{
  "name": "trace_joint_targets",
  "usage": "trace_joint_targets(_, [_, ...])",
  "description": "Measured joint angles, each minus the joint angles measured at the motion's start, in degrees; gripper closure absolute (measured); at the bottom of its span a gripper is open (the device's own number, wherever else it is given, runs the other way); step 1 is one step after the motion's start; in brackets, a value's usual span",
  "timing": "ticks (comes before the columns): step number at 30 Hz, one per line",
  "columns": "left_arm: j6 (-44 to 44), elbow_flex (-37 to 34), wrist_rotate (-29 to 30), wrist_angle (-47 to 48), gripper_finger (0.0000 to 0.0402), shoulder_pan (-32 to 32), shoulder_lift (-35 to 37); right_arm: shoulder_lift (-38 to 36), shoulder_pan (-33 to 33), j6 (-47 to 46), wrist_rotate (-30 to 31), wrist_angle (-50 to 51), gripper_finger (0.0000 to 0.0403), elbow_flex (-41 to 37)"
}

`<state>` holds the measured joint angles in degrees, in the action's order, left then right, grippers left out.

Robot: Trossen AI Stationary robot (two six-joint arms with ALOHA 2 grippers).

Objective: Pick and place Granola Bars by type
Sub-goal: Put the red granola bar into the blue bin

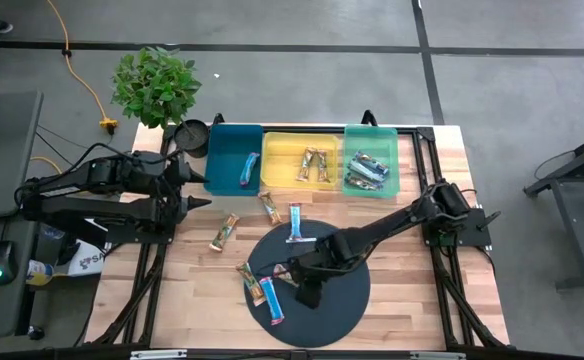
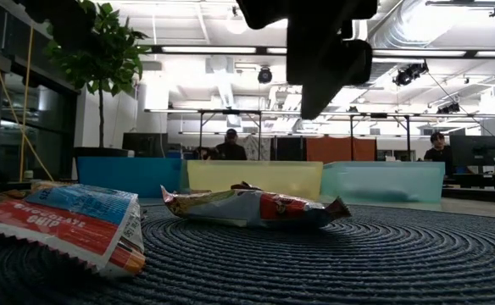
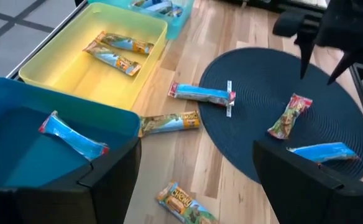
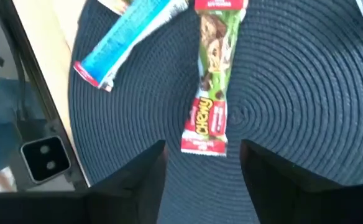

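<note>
Four granola bars lie flat on the round dark mat (image 1: 322, 300): a green-red Chewy bar (image 4: 209, 81), a blue bar (image 4: 128, 37) beside it, a tan bar at the left edge, and a second blue bar (image 1: 295, 222) at the mat's far edge. Two tan bars (image 1: 224, 232) (image 1: 270, 208) lie on the wood. The teal tray (image 1: 222, 140) holds one blue bar (image 3: 73, 134), the yellow tray (image 1: 272, 145) holds tan bars, and the green tray (image 1: 392, 140) holds silvery ones. My right gripper (image 4: 203, 180) hangs part open over the Chewy bar. My left gripper (image 3: 197, 186) waits open beside the teal tray.
A plant (image 1: 155, 85) in a black pot stands at the table's far left corner. The trays line the far edge. Bare wood shows right of the mat (image 1: 412, 280). People sit in the room beyond the table (image 2: 230, 144).
</note>
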<state>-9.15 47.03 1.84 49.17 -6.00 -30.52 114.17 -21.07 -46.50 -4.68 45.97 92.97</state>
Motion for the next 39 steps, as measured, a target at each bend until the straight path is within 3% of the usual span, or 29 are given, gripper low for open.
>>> trace_joint_targets(8, [-1.6, 0.0, 0.0, -0.2, 0.0099, 0.0, 0.0, 0.0, -1.5, 0.0, 4.0, -8.0, 0.0214, -7.0])
trace_joint_targets(14, [-1.8, 0.0, 0.0, -0.2, 0.0099, 0.0, 0.0, 0.0, -1.2, 0.0, 2.8, -14.7, 0.0214, -11.7])
trace_joint_targets(39, [-1.7, 0.0, 0.6, 0.4, 0.0099, 0.0, 0.0, 1.5, -1.0, 11.2, 3.4, -18.4, 0.0214, -12.0])
